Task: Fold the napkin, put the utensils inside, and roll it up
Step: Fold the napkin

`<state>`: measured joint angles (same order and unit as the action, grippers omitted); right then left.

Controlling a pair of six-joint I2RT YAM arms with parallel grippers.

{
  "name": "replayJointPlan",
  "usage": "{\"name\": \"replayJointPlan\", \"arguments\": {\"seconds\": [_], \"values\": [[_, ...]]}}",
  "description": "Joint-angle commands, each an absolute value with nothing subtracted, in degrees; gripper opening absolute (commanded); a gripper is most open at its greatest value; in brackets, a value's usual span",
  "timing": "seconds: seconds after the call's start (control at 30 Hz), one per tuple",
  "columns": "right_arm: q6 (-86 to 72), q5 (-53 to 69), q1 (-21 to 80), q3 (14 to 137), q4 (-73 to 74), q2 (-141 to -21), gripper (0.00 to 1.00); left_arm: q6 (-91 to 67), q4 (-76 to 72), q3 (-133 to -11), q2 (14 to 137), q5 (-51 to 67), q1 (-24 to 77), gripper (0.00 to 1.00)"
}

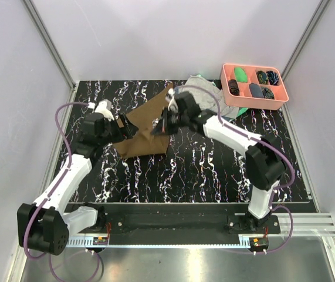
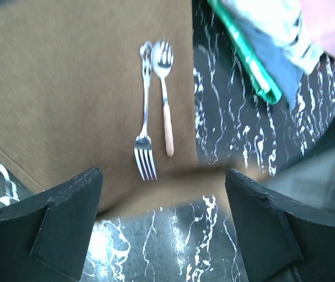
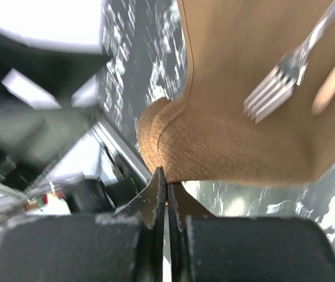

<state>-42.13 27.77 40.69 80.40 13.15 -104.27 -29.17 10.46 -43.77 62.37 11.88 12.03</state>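
The brown napkin (image 1: 146, 126) (image 2: 61, 88) lies spread on the black marbled table (image 1: 202, 170). On it lie the utensils, side by side: a silver fork (image 2: 145, 126) (image 3: 273, 88) and an orange-handled fork (image 2: 166, 106). My right gripper (image 3: 166, 176) (image 1: 161, 125) is shut on the napkin's near edge (image 3: 179, 147), which curls up over the fingertips toward the silver fork. My left gripper (image 2: 162, 188) (image 1: 126, 128) hovers wide open above the napkin's left part, with nothing between its fingers (image 2: 61, 217).
A pink compartment tray (image 1: 254, 100) with small dark and green items stands at the back right. Grey and green cloths (image 1: 229, 110) (image 2: 255, 64) lie beside it, close to the napkin's far corner. White enclosure walls surround the table.
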Motion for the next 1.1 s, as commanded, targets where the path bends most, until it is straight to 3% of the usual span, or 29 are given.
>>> {"name": "replayJointPlan", "arguments": {"seconds": [0.0, 0.17, 0.6, 1.07], "values": [[-37.7, 33.8, 36.1, 90.2, 15.2, -109.2, 0.0, -25.6, 14.1, -49.6, 63.5, 13.7, 10.0, 0.88], [-36.5, 35.7, 31.9, 97.2, 15.7, -115.4, 0.0, -23.8, 16.2, -51.6, 65.2, 15.4, 8.2, 0.88], [-33.6, 34.3, 28.3, 97.9, 15.4, -122.9, 0.0, -24.4, 15.8, -48.1, 65.7, 17.2, 7.7, 0.88], [-31.9, 38.1, 25.3, 107.1, 15.5, -132.5, 0.0, -28.1, 11.0, -43.1, 65.7, 16.7, 7.7, 0.88]]}}
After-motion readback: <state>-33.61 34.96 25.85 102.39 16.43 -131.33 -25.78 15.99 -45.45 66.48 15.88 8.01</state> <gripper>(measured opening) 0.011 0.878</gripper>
